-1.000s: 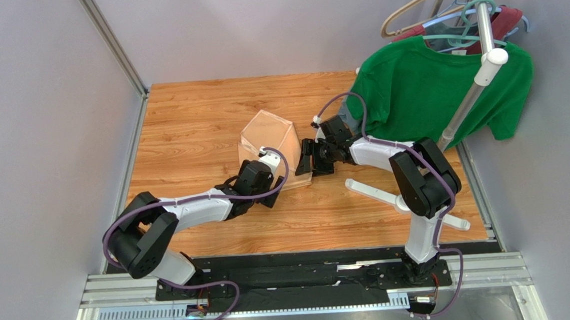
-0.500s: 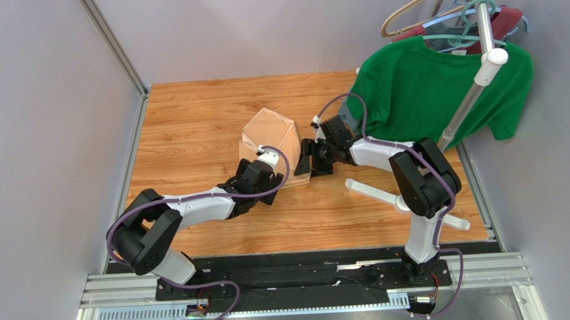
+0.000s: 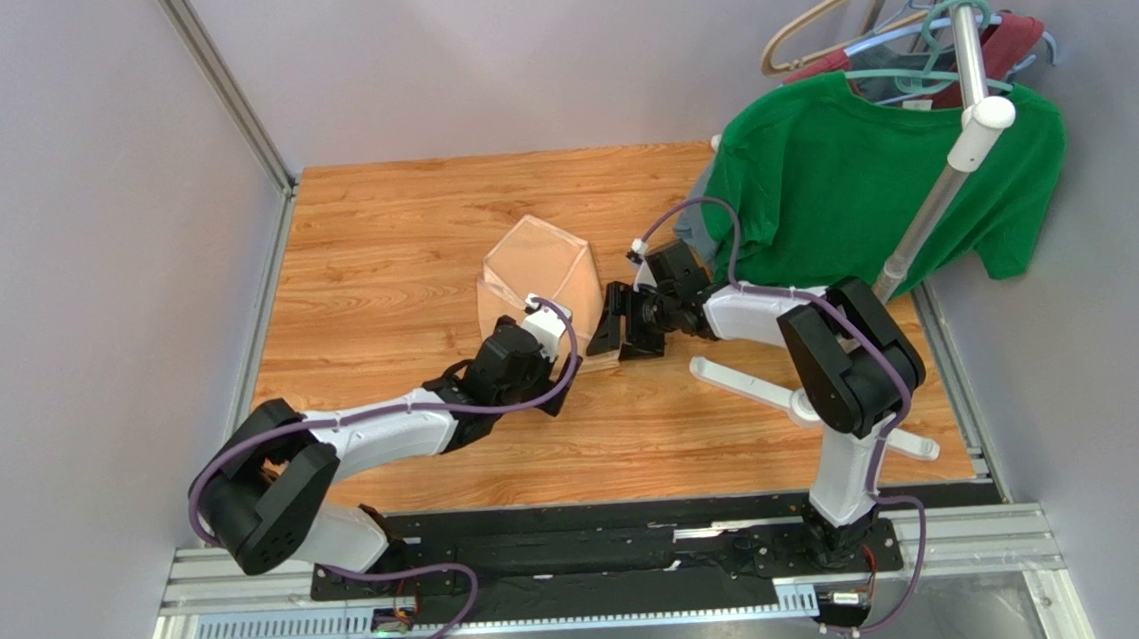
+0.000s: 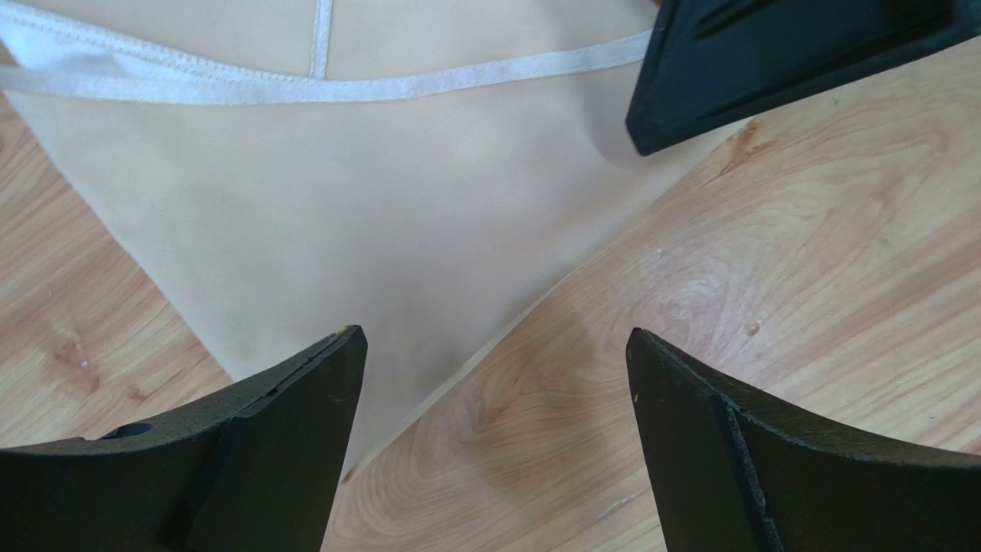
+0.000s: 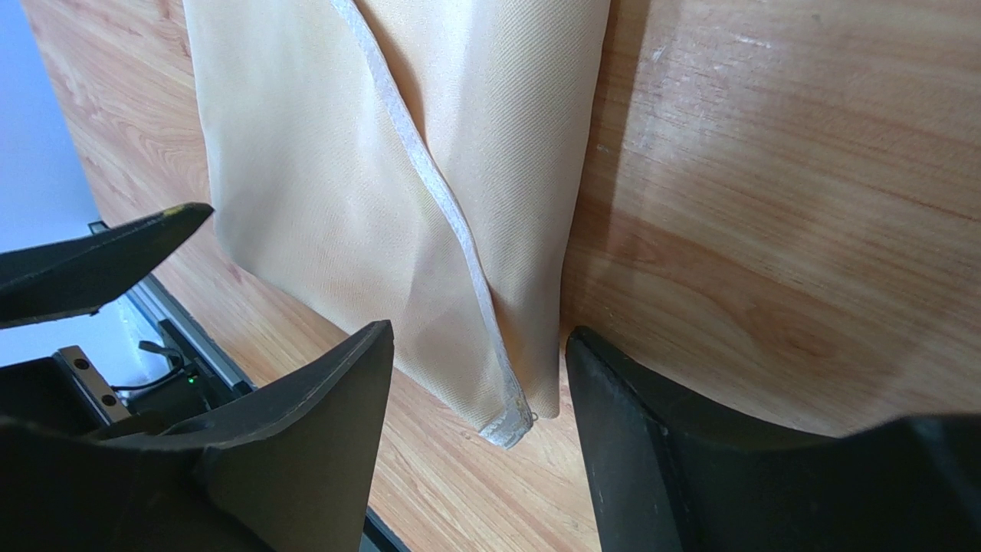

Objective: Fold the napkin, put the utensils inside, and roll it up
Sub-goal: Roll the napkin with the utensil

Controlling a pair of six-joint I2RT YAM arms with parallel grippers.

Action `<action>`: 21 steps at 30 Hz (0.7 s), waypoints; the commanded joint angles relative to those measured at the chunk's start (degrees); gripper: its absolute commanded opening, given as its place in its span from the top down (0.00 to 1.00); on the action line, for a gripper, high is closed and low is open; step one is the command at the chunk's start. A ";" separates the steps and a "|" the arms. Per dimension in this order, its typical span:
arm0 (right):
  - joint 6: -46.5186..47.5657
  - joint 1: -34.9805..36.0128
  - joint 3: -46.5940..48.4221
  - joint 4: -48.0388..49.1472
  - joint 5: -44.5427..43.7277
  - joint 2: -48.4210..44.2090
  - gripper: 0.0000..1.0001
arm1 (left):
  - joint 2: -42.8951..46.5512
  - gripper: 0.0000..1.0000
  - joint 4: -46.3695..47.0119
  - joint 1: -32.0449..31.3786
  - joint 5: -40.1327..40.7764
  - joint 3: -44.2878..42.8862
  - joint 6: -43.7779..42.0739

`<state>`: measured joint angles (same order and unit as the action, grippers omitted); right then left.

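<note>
Farther back now, left tool (image 4: pixel 493 336) over napkin (image 4: pixel 380 207) corner, unclenched, empty; right tool (image 5: pixel 479 334) likewise.

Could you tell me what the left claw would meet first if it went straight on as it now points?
Most likely the napkin, whose corner lies between its open jaws; the right claw sits beyond, though depth is unclear.
</note>
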<state>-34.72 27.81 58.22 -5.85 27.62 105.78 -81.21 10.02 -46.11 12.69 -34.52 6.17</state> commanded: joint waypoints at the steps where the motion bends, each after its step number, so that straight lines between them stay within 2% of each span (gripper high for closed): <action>1: -1.84 -0.04 -2.14 -0.04 -0.28 -1.36 0.38 | -1.05 0.07 5.27 -0.56 -3.81 -0.28 -1.87; 5: -2.98 -0.13 -1.71 -0.39 -0.20 -0.58 0.42 | -2.46 0.07 7.55 -0.56 -5.30 -0.37 -3.36; 11: -3.86 -0.13 0.23 -2.76 -0.11 0.74 0.65 | -5.09 0.07 9.14 -0.56 -7.41 -1.16 -4.77; 14: -4.39 -0.30 1.02 -3.47 0.16 1.01 0.70 | -5.62 0.07 10.28 -0.65 -7.24 -0.90 -5.29; 17: -5.88 -0.65 1.46 -3.56 0.94 1.36 0.84 | -5.89 0.07 10.72 -0.65 -7.50 -0.81 -5.82; 21: -6.85 -1.79 1.99 -3.82 2.35 1.80 0.94 | -6.50 0.07 11.60 -0.74 -8.55 -0.72 -6.09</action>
<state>-39.66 27.22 58.11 -8.88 28.12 106.74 -87.18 17.74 -46.41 6.07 -34.54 1.69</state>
